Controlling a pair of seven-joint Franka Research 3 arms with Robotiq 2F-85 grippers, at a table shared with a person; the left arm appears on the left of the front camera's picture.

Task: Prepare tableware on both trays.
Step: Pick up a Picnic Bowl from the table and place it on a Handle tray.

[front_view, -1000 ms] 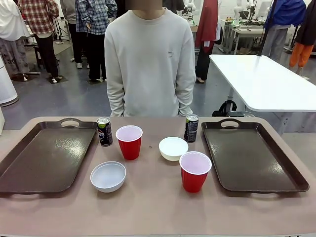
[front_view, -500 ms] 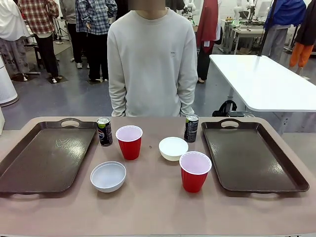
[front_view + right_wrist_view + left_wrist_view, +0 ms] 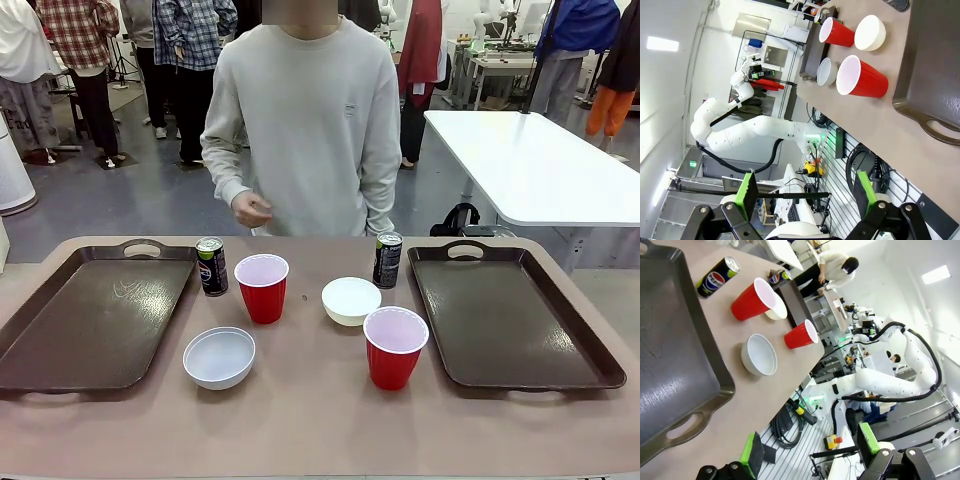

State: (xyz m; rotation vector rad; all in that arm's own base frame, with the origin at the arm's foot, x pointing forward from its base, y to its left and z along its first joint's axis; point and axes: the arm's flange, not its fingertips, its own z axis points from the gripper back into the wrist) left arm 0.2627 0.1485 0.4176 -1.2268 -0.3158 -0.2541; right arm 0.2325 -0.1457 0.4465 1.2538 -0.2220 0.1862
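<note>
- 2 trays in the front view: left tray [image 3: 90, 320] at frame left, right tray [image 3: 510, 320] at frame right.
- 2 red cups: far cup [image 3: 262, 288] left of centre, near cup [image 3: 394, 350] right of centre and lower in the frame.
- 2 white bowls: near bowl [image 3: 219, 357] lower left of centre, far bowl [image 3: 351, 300] at centre, between the two cups.
- 2 dark cans: left can [image 3: 211, 266] just beside the left tray's upper right corner, right can [image 3: 387, 259] just beside the right tray's upper left corner.
- all six stood upright on the table [image 3: 320, 430] between the trays.
- left gripper [image 3: 810, 452] sat at the bottom edge of its wrist view, jaws wide, holding nothing. left tray filled the frame's left; cups, bowls and cans were in the upper left, well apart from the gripper.
- right gripper [image 3: 806, 195] sat at the bottom edge of its view, jaws wide, holding nothing. cups and bowls were in the upper right, right tray along the right edge, well apart.
- person's hand [image 3: 251, 210] was loosely curled above the table's far edge, touching nothing.
</note>
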